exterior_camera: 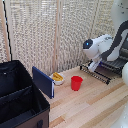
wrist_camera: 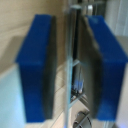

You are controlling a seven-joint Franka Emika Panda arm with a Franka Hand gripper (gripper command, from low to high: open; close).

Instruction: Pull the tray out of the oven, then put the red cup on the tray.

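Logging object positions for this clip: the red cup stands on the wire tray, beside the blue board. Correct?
Not quite. The exterior view shows the red cup standing on the wooden table, apart from the tray. It is beside the blue board.

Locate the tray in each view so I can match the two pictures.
Exterior view: the tray juts out from the oven at the exterior view's right, under the end effector, above the wooden table.
Wrist view: a thin metal edge, seemingly the tray's front bar, runs between the two blue pads; blurred.
Shared landmark: the end effector at the tray's front edge.
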